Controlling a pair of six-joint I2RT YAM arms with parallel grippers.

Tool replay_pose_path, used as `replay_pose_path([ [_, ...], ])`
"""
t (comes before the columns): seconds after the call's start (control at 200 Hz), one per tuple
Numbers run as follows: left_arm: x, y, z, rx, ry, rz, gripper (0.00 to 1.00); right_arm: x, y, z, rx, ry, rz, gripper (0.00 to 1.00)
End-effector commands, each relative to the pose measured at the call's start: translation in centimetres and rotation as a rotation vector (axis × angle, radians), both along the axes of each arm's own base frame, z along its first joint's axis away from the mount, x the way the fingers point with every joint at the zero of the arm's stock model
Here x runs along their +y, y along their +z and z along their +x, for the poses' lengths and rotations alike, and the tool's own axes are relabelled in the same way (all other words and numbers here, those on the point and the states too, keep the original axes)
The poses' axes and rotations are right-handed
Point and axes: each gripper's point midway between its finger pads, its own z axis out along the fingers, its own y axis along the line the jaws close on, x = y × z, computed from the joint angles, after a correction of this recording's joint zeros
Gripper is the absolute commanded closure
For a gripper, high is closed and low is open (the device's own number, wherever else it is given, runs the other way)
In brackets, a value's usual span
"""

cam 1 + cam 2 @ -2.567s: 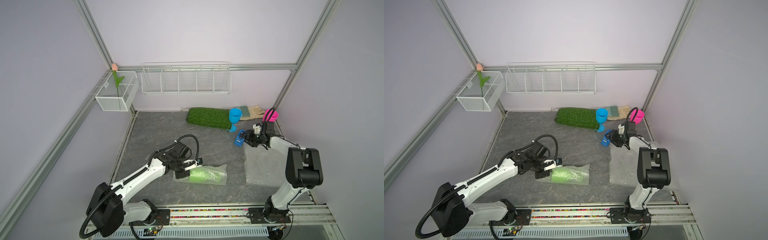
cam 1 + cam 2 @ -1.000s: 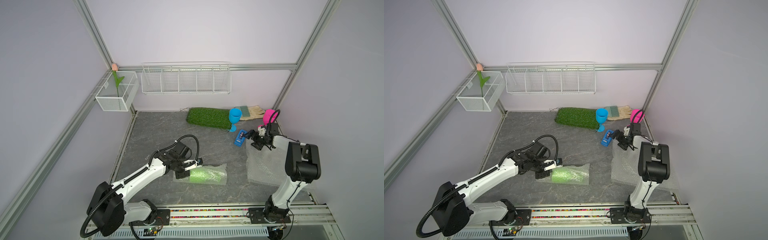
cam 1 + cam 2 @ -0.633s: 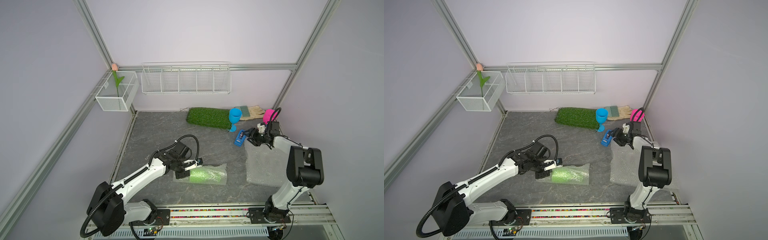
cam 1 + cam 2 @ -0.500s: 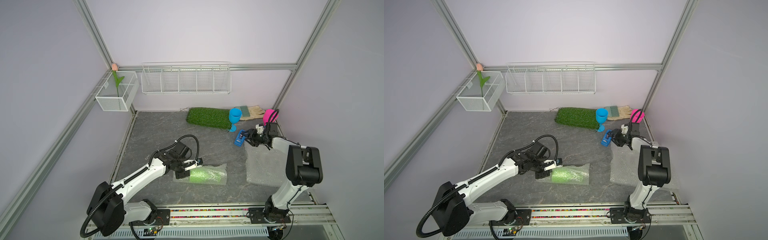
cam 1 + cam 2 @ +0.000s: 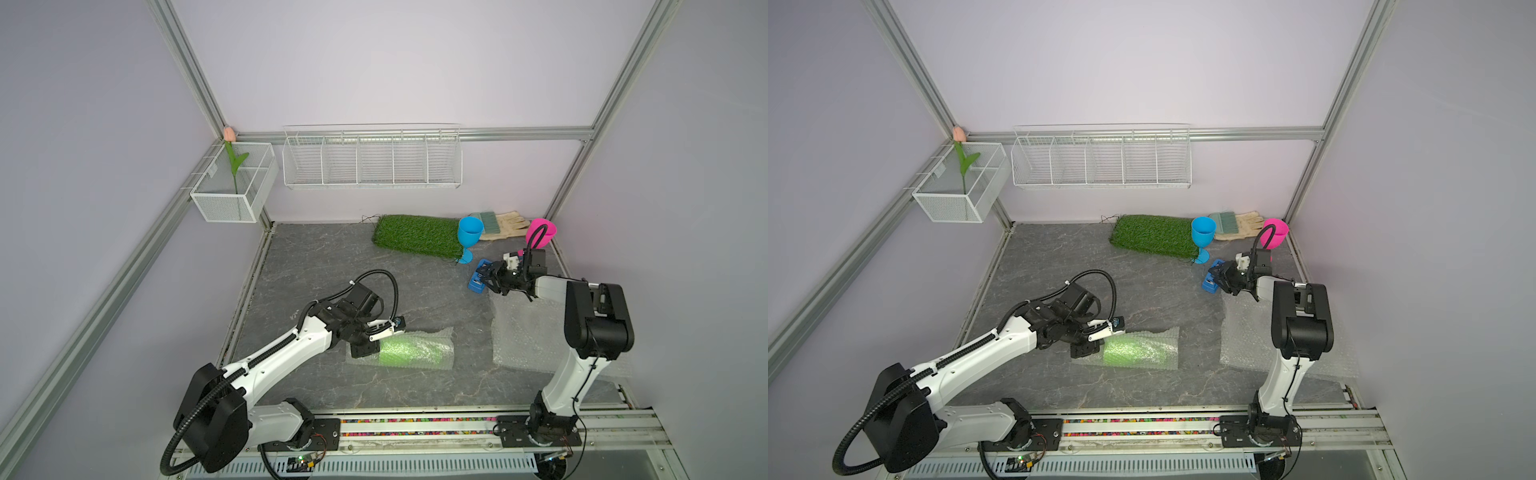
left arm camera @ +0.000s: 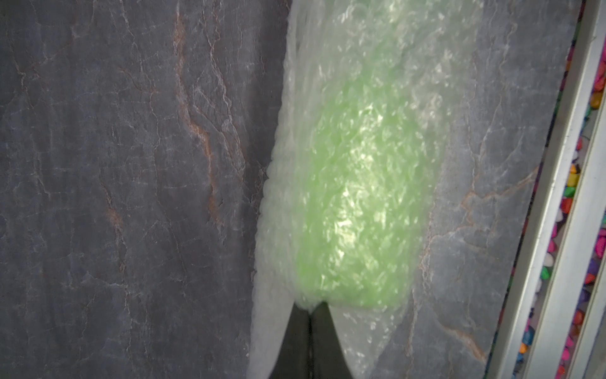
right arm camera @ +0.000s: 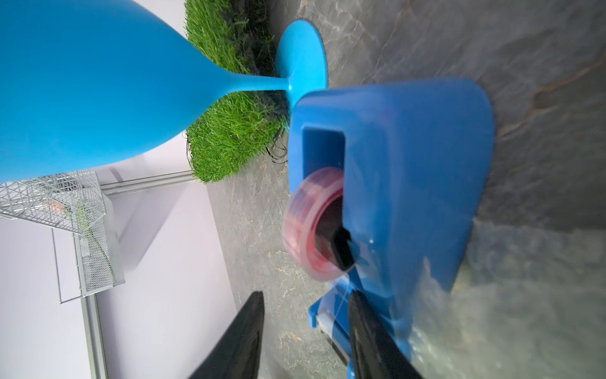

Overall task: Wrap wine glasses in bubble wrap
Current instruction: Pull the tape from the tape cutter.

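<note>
A lime green wine glass (image 5: 409, 351) (image 6: 360, 203) lies on its side, rolled in bubble wrap (image 5: 440, 332) at the middle front. My left gripper (image 5: 368, 345) (image 6: 310, 308) is shut on the end of that wrap. The blue wine glass (image 5: 470, 232) (image 7: 82, 82) stands upright by the grass mat. Behind my right wrist stands the pink wine glass (image 5: 542, 230) (image 5: 1277, 230). My right gripper (image 5: 484, 276) (image 7: 306, 295) is open at the blue tape dispenser (image 5: 477, 282) (image 7: 410, 164), with one finger against the dispenser's end. A second bubble wrap sheet (image 5: 523, 336) lies flat under my right arm.
A green grass mat (image 5: 415, 237), a glove (image 5: 505, 224) and a brush (image 5: 484, 218) lie along the back wall. A wire rack (image 5: 372, 158) and a mesh box (image 5: 235, 187) with a tulip hang on the walls. The rail (image 5: 415, 428) runs along the front edge.
My right gripper's jaws have narrowed, and it has shifted slightly by the tape dispenser. The left arm and the wrapped green glass have stayed put.
</note>
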Motion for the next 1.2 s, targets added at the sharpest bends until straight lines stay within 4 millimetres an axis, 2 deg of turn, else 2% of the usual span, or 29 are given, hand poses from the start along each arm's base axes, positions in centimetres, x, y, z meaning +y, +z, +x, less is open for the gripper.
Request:
replay_pose_path([
  [0.0, -0.1, -0.2, -0.2, 0.01, -0.021, 0.005, 1.0, -0.5, -2.0, -1.3, 0.089, -0.012, -0.052, 0.55],
  [0.385, -0.1, -0.3, -0.3, 0.016, -0.024, 0.009, 1.0, 1.0, -3.0, -0.7, 0.111, -0.003, 0.034, 0.63],
  [0.81, 0.0, -0.3, -0.3, 0.012, -0.021, 0.011, 1.0, 0.2, -2.3, -0.6, 0.086, -0.068, 0.071, 0.79],
  [1.195, 0.0, -0.3, -0.3, 0.012, -0.021, 0.011, 1.0, 0.4, -0.8, -1.1, 0.033, -0.087, 0.114, 0.73],
])
